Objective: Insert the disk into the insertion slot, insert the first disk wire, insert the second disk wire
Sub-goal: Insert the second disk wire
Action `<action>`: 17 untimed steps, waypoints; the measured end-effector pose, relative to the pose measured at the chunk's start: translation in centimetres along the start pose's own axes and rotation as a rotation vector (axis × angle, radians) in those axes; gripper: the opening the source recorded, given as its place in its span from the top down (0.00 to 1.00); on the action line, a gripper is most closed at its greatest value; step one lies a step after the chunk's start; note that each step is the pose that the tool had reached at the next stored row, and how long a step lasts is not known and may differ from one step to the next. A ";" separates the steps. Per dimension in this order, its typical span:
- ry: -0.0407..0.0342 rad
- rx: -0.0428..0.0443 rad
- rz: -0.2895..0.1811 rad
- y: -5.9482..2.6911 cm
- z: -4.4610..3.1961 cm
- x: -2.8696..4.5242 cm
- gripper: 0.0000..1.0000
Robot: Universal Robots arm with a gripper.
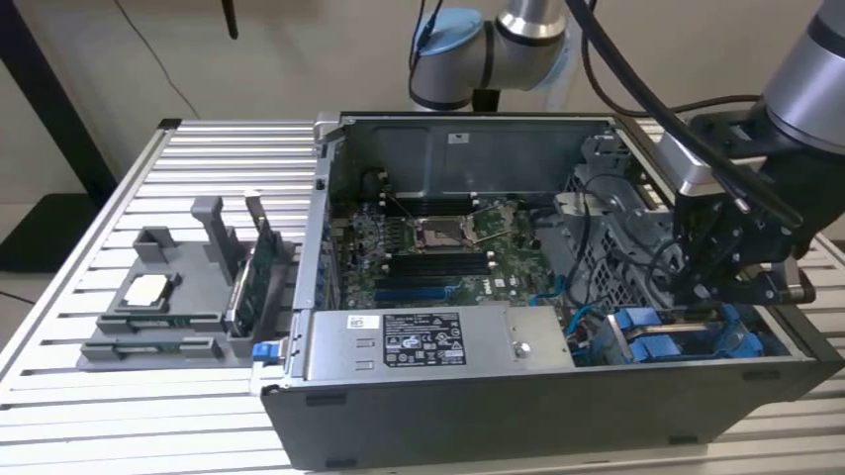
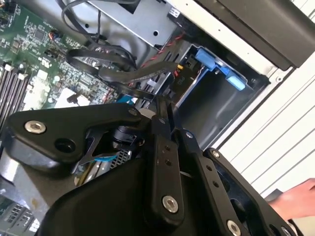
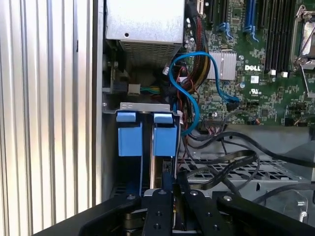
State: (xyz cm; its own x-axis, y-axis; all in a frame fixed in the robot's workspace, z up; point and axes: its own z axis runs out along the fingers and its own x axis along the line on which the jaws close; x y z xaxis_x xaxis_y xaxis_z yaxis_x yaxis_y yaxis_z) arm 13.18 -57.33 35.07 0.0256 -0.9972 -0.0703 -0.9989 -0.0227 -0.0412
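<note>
The arm has its gripper (image 1: 704, 315) down inside the open computer case (image 1: 436, 411), at the case's front corner on the exterior view's right, right above the insertion slot (image 1: 674, 341) with its blue plastic rails. In the first wrist view the black fingers (image 3: 165, 184) sit close together, narrow, pinched on something thin at the right side of the bay, beside the metal edge that stands between the two blue tabs. A blue cable (image 3: 189, 88) loops just beside the bay toward the green motherboard (image 1: 436, 247). The grey power-supply box (image 1: 422, 341) lies along the case's front edge, next to the bay
</note>
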 end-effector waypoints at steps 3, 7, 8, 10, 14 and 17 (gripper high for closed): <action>-0.0009 0.0000 0.000 -0.01 0.27 0.06 0.84; -0.0040 0.0001 0.000 -0.14 0.48 0.08 0.84; -0.0042 0.0001 0.000 -0.18 0.52 0.08 0.84; -0.0042 0.0001 0.000 -0.19 0.58 0.08 0.84; -0.0056 0.0001 0.000 -0.32 0.74 0.10 0.84; -0.0065 0.0002 0.000 -0.35 0.85 0.11 0.84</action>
State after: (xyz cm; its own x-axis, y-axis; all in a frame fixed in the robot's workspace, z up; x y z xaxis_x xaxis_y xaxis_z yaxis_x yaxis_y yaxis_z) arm 13.57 -57.37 34.23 0.0254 -0.9967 -0.0768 -0.9989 -0.0223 -0.0414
